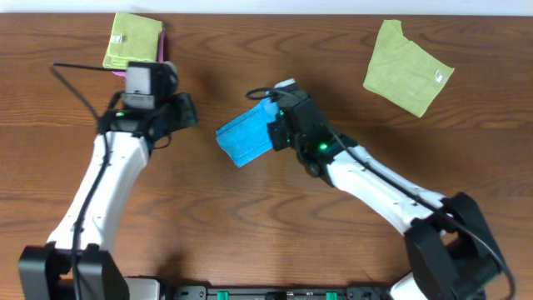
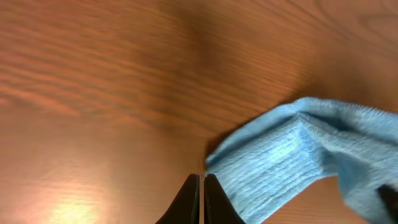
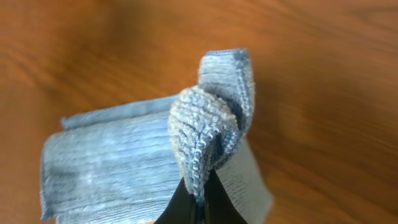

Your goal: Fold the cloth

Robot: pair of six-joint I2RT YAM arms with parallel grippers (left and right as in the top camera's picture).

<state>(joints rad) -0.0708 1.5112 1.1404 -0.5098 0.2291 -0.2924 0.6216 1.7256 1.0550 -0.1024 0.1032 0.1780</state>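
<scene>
The cloth [image 1: 243, 140] sits partly folded near the worktop [image 1: 250, 217] centre. Its long axis slants from the left edge toward the far right corner. The right tool [image 3: 200, 198] is clamped on a bunched fold at the cloth's right end. The left tool [image 2: 203, 185], jaws pressed together and empty, is just left of the cloth, nearer its free end. The white tags on the lime-green cloths [image 1: 408, 65] are too small to read.
</scene>
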